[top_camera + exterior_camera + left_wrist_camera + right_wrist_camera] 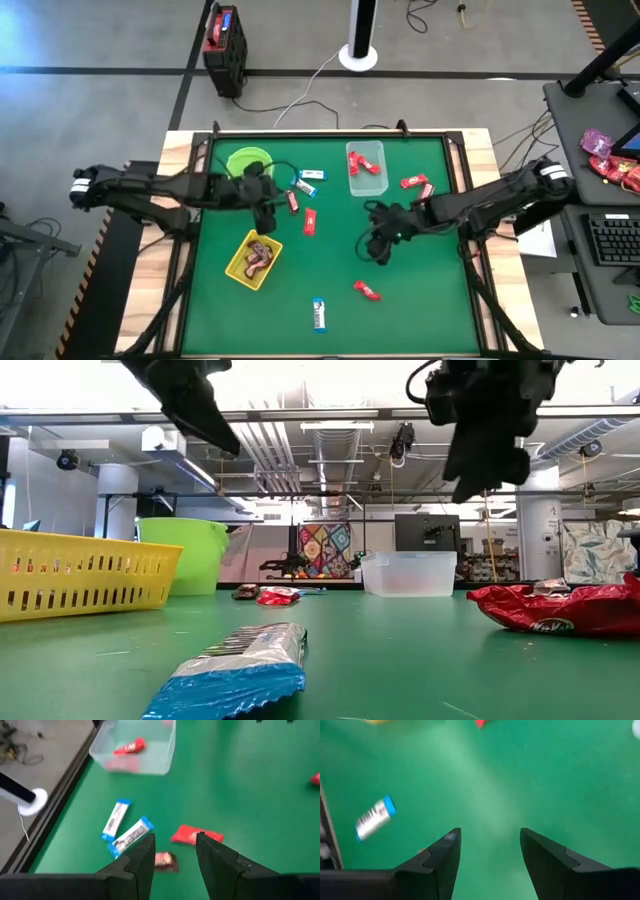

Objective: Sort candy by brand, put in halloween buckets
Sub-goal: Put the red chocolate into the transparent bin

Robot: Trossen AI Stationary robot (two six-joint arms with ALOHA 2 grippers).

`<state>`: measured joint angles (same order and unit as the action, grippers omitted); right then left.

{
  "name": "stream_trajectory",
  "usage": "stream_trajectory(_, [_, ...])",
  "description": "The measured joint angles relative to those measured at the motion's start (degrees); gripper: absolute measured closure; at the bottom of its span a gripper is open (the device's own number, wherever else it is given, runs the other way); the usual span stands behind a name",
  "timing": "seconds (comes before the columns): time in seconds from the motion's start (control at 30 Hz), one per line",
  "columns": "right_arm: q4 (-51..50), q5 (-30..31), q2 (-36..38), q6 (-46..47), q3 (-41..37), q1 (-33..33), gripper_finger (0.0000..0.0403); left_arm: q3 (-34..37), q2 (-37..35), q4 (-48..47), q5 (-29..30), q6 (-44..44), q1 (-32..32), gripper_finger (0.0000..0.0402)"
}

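Wrapped candy lies scattered on the green table (pixel 420 300). Two blue-and-white bars (pixel 116 819) (pixel 131 836), a red bar (pixel 196 835) and a dark brown bar (pixel 164 861) lie below my left gripper (pixel 175 840), which is open and hovers beside the lime-green bucket (pixel 248 162). My right gripper (pixel 490 834) is open above bare table at mid-right (pixel 380 250). A blue-and-white bar (pixel 375 818) lies off to its side. The clear tub (pixel 366 168) holds red candy. The yellow basket (pixel 254 258) holds brown candy.
More red bars lie near the tub (pixel 415 182), at the centre (pixel 310 221) and toward the near edge (pixel 367 291), next to a blue-and-white bar (pixel 319 314). The table has a raised frame. Bare green surface lies at the near right.
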<state>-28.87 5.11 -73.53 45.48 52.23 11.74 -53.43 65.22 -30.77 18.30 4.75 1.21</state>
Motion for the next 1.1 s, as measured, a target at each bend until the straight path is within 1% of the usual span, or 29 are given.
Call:
stream_trajectory(0.13, [-9.87, -1.15, -6.82, -2.04, 7.19, 4.38, 0.0207, 2.18, -0.13, 3.14, 5.27, 1.95, 4.24, 0.0275])
stream_trajectory(0.23, [-15.70, -2.08, -12.82, -3.90, 12.86, 8.20, 0.0207, 2.84, 0.15, 4.39, 7.60, 2.51, 5.89, 0.0275])
stream_trajectory(0.33, [-20.24, -2.94, -18.89, -3.52, 18.36, 11.12, 0.0207, 3.10, 0.32, 5.68, 7.85, 2.45, 6.30, 0.0275])
stream_trajectory(0.5, [-23.05, -6.41, -26.92, -0.87, 25.19, 13.90, 0.0207, 3.21, 0.30, 8.41, 7.96, 1.91, 6.30, 0.0275])
stream_trajectory(0.6, [-22.97, -8.74, -30.08, 0.83, 26.69, 14.45, 0.0207, 3.19, 0.32, 8.85, 7.94, 1.80, 6.30, 0.0275])
stream_trajectory(0.77, [-21.83, -12.63, -33.46, 2.67, 26.86, 15.60, 0.0206, 3.47, 0.32, 9.21, 7.83, 1.88, 6.36, 0.0275])
stream_trajectory(1.1, [-18.37, -12.72, -35.46, 4.91, 26.60, 16.40, 0.0211, 3.76, 0.89, 10.08, 7.76, 1.82, 6.36, 0.0274])
